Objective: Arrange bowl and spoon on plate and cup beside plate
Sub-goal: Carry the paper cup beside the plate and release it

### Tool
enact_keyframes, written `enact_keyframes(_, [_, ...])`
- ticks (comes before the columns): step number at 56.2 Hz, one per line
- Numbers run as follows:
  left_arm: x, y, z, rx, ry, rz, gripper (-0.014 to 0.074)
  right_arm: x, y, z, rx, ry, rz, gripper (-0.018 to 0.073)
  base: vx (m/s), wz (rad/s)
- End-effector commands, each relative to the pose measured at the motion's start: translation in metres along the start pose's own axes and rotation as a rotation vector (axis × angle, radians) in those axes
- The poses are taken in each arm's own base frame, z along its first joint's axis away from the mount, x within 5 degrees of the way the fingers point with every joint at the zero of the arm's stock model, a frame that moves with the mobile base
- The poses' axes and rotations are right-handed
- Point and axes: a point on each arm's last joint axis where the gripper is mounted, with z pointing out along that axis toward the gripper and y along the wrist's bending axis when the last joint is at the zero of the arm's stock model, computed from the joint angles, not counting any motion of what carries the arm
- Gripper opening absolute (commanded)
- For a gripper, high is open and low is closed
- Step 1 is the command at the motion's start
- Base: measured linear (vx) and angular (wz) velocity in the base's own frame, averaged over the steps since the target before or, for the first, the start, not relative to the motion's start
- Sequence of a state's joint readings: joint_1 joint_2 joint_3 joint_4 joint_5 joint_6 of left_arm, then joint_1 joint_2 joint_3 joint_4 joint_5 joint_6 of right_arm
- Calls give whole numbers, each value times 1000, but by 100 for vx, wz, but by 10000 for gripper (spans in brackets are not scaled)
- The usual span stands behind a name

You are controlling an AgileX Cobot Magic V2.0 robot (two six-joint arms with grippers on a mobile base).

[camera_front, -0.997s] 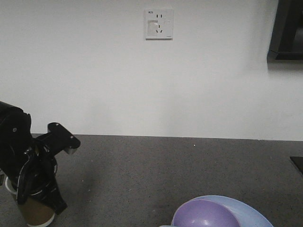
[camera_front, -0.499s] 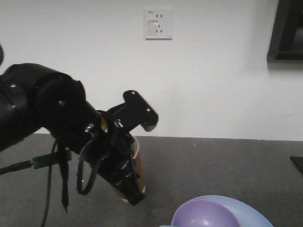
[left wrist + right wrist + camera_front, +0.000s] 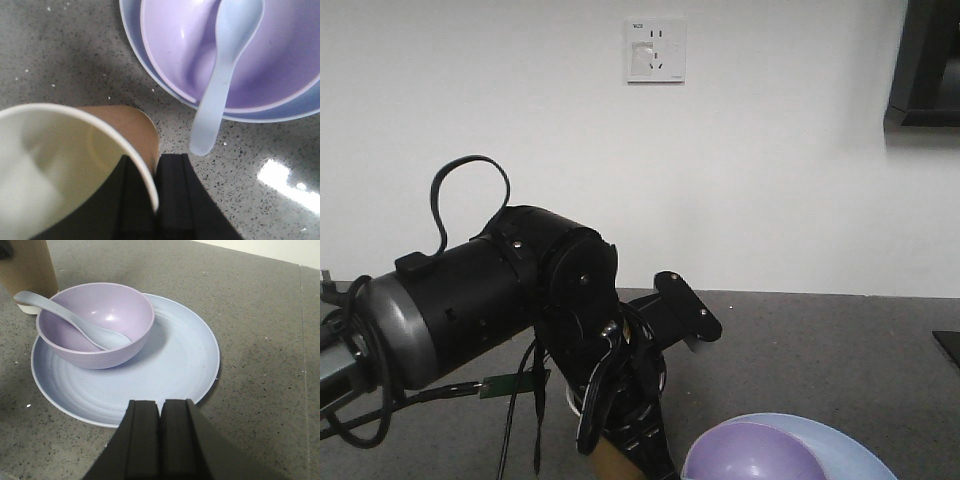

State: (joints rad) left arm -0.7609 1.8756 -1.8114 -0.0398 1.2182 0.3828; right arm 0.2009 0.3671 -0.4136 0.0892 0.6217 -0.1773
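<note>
Brown paper is what our left hand (image 3: pixel 156 200) pinches: its two dark fingers are clamped on the wall of the tapered brown paper cup with the white inside (image 3: pixel 75 165), one finger inside the rim and one outside; the cup sits just beside the round shallow light-blue plate (image 3: pixel 131 37), on that plate's left as we face it, with a thin strip of speckled grey surface (image 3: pixel 60 55) showing between them. On the plate rests the small lavender-purple matte bowl (image 3: pixel 95 322), set toward the cup's side rather than the middle; the pale bluish-white plastic spoon (image 3: pixel 65 317) lies with its scoop in the bowl, and its long axis runs out over the rim so the handle tip overhangs toward the cup, near it but apart. We judge that whether the cup's base is already on the surface cannot be told; any setting-down should go straight down, away from that handle. Our right hand (image 3: pixel 160 440) hovers at the plate's near edge with fingers pressed together, empty; open surface lies to its right.
</note>
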Motion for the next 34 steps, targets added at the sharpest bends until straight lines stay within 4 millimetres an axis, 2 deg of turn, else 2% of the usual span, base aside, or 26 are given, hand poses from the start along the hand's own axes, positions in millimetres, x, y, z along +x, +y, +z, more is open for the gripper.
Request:
enact_keyframes(1, [-7, 0, -31, -40, -117, 3, 0, -14, -2, -4, 17, -90, -12, -8, 0, 0])
enact_keyframes(7, [-9, 0, -31, -46, -134, -8, 13, -14, -2, -4, 16, -89, -12, -8, 0, 0])
enact_keyframes(14, [-9, 1, -31, -48, -140, -16, 74, -14, -2, -4, 16, -89, -12, -8, 0, 0])
enact_keyframes(27, [-9, 1, -31, -47, -140, -24, 322, -14, -2, -4, 16, -89, -12, -8, 0, 0])
enact_keyframes(34, [-9, 1, -31, -48, -141, -24, 417, -14, -2, -4, 16, -89, -12, -8, 0, 0])
